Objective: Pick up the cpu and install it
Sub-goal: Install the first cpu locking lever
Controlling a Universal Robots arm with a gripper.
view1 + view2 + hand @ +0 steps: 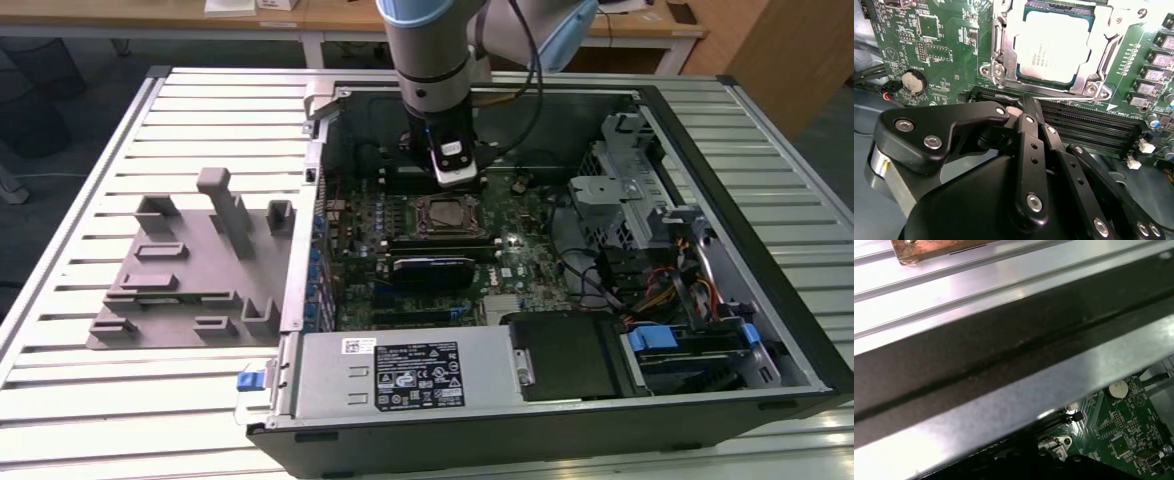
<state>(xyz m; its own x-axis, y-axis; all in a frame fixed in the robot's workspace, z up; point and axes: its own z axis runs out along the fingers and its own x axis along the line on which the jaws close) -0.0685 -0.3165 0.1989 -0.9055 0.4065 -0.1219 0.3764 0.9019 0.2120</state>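
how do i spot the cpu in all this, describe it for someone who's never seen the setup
Start at the open computer case and find the green motherboard inside it. Near the board's middle, just in front of the gripper, a metal frame surrounds the cpu. It is the one flat, shiny silver-grey square among green circuitry and black slots.

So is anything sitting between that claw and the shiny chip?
Nothing visible. The chip already lies in its socket frame on the green board, and the gripper hangs beside it over the black slots, holding nothing.
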